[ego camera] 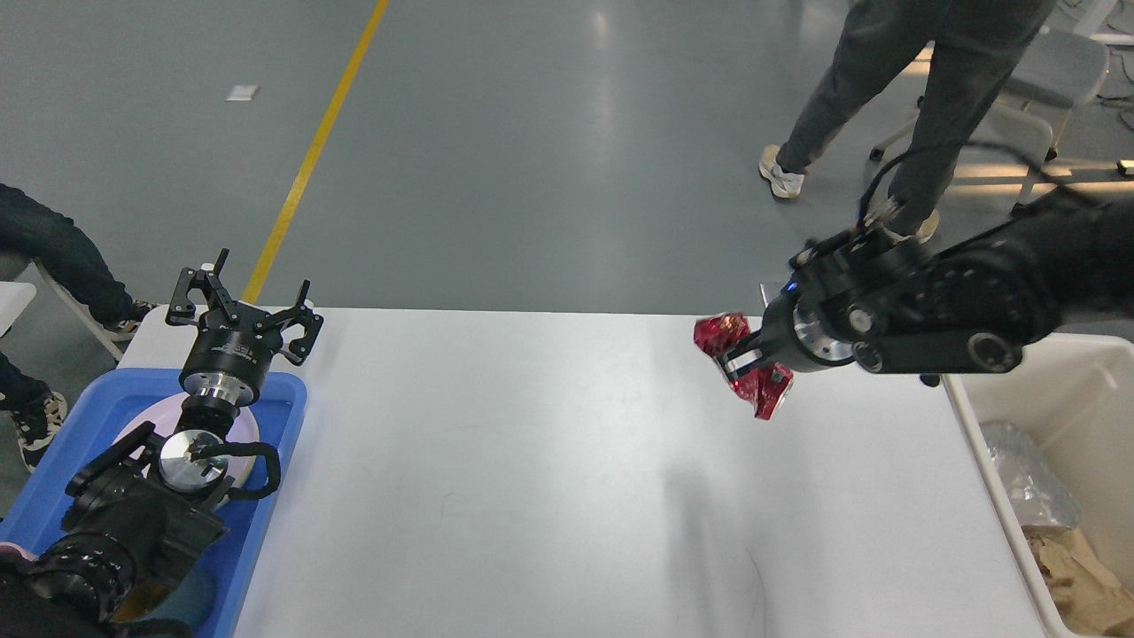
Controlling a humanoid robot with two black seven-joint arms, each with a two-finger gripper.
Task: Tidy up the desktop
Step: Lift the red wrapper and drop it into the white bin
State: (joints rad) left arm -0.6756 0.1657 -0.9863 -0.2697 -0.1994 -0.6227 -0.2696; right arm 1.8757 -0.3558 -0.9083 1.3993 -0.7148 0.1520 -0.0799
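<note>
The white desktop (532,461) fills the lower middle of the head view. My right gripper (740,361) is shut on a crumpled red shiny wrapper (744,372) and holds it raised above the desktop's far right part, left of the cream bin. My left gripper (244,306) is open and empty, fingers spread, above the far end of the blue tray at the left.
A blue tray (283,416) with a pale pink plate (133,425) lies on the left edge. A cream bin (1001,452) with crumpled foil and brown paper stands at the right edge. A person (886,97) walks behind the table; another's legs (53,257) show at left.
</note>
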